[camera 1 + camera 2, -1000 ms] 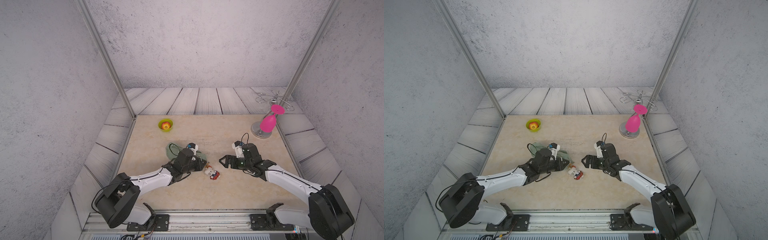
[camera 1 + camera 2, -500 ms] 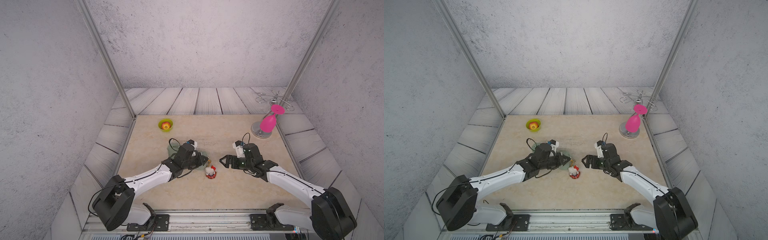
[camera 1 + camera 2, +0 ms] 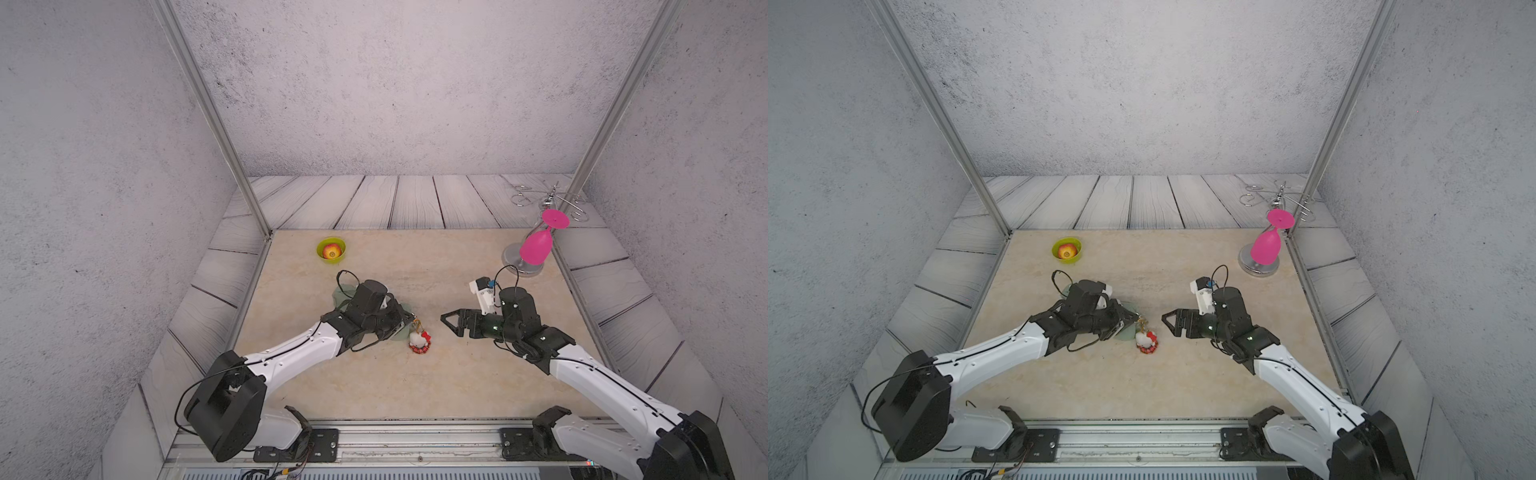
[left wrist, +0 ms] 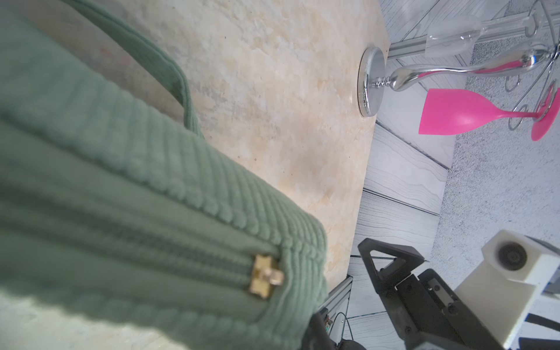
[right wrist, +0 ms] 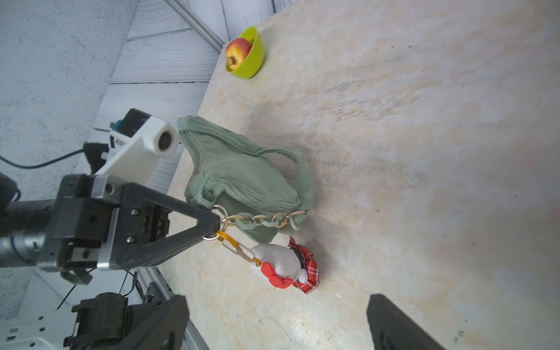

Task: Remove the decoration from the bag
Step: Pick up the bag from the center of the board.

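Note:
The sage-green bag [image 5: 242, 175] lies left of the table's middle, largely under my left arm in both top views [image 3: 341, 296] [image 3: 1126, 332]; in the left wrist view it fills about half the picture, gold zipper pull [image 4: 266, 280] included. My left gripper [image 5: 216, 222] [image 3: 409, 322] is shut on the metal ring that joins the bag's green-and-gold chain [image 5: 263, 219] to the gold clasp. The decoration [image 5: 286, 266] [image 3: 419, 341] [image 3: 1147, 341], white with a red bow and plaid skirt, hangs from that clasp and touches the table. My right gripper [image 3: 446, 322] [image 5: 278, 327] is open, a short way right of the decoration.
A lime bowl with an apple [image 3: 331, 250] stands at the back left. A pink glass [image 3: 536, 249] hangs upside down on a chrome rack with a round base [image 3: 511, 259] at the back right. Metal frame posts rise at the back corners.
My left gripper has lifted the ring end; the decoration went from lying flat to hanging upright from its clasp. The right arm has raised its gripper a little.

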Motion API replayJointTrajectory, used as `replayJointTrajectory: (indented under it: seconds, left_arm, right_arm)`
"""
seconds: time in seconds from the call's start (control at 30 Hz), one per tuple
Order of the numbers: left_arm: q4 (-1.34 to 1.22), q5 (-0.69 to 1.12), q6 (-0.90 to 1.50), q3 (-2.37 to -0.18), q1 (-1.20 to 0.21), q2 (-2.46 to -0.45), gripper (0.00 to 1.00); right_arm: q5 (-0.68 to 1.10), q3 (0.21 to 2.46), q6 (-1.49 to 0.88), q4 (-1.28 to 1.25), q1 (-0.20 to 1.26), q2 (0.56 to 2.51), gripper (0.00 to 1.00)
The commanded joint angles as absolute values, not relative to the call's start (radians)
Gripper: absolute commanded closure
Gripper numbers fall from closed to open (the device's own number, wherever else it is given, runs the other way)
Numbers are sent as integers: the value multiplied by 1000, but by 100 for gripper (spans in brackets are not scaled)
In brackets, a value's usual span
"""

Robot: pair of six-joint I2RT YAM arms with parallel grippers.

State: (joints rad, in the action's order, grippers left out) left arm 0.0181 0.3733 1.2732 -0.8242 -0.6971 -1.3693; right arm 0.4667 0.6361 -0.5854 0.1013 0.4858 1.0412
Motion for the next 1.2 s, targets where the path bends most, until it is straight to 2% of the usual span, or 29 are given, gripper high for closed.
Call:
replayJointTrajectory:
  seconds: [0.0,0.57,0.9,1.17]
  left_arm:
    - [48,389,1352,-860,-682,-1355,100]
    - [36,486,1539,-897,-624,-1340,100]
    - [5,546,1530,-897,-587,-1317,100]
    - [-76,723,1447,-914,-562,-1386,100]
  right_arm:
    - [515,621,-558,80,508,1035,5]
    - [170,608,-413,37,652,1009,8]
    - [173,584,-384,-33,682,978,9]
    - [224,613,-353,-87,685,1041,9]
